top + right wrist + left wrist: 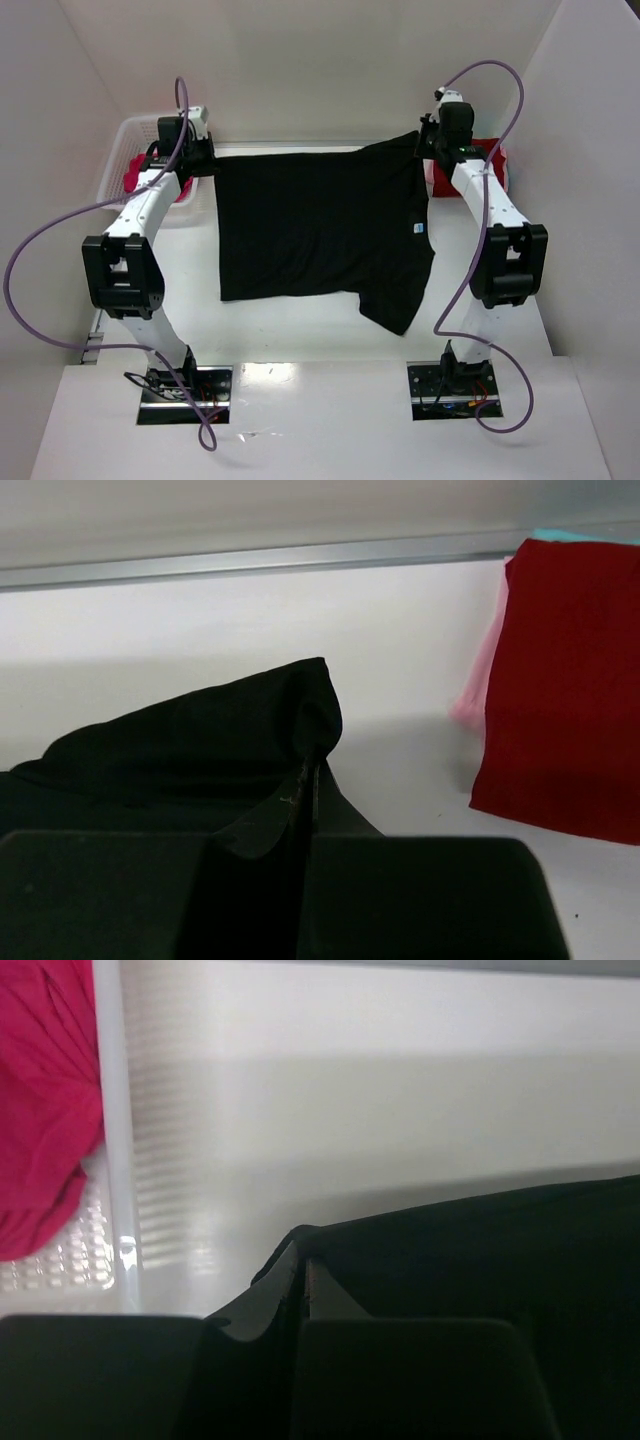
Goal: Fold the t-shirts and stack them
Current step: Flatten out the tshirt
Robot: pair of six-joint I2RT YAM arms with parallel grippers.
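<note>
Arm bases (183,385) sit at the near bench (280,340) edge. Far left, a white mesh basket (108,1110) holds the magenta t-shirt (45,1090). Just beside it, the left claw (303,1260) is clamped on a far corner of the black t-shirt (310,230), which lies spread across the bench middle. The right claw (305,765) pinches its other far corner. Beyond that, the folded dark red t-shirt (570,680) rests on the bench over pale pink cloth (480,690).
</note>
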